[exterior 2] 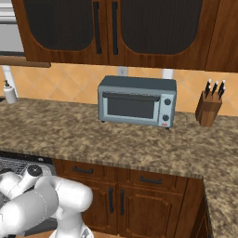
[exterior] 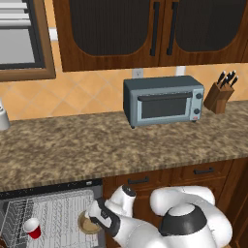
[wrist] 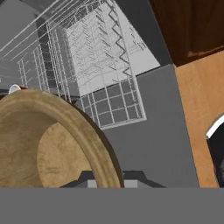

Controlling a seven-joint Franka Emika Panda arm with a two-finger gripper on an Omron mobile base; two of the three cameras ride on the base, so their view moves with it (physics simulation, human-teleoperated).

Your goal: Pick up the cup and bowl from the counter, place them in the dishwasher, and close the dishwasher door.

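The dishwasher (exterior: 48, 190) stands open under the counter (exterior: 116, 145), its wire rack (exterior: 58, 213) pulled out. The red cup (exterior: 32, 227) lies in the rack at the left; its rim (wrist: 15, 89) peeks over the bowl in the hand view. My gripper (exterior: 95, 216) is well above the rack's right side, shut on the rim of the tan bowl (exterior: 87, 224). In the hand view the bowl (wrist: 43, 144) is large at the lower left, with its rim between my fingertips (wrist: 87, 177). The dishwasher door (wrist: 153, 135) lies open below, grey.
A grey toaster oven (exterior: 163, 100) and a knife block (exterior: 220, 94) stand at the back of the counter. A white-grey container (exterior: 2, 117) is at its far left. Dark wood cabinet doors (exterior 2: 116, 200) flank the dishwasher on the right. Wood floor (wrist: 199, 122) lies beside the door.
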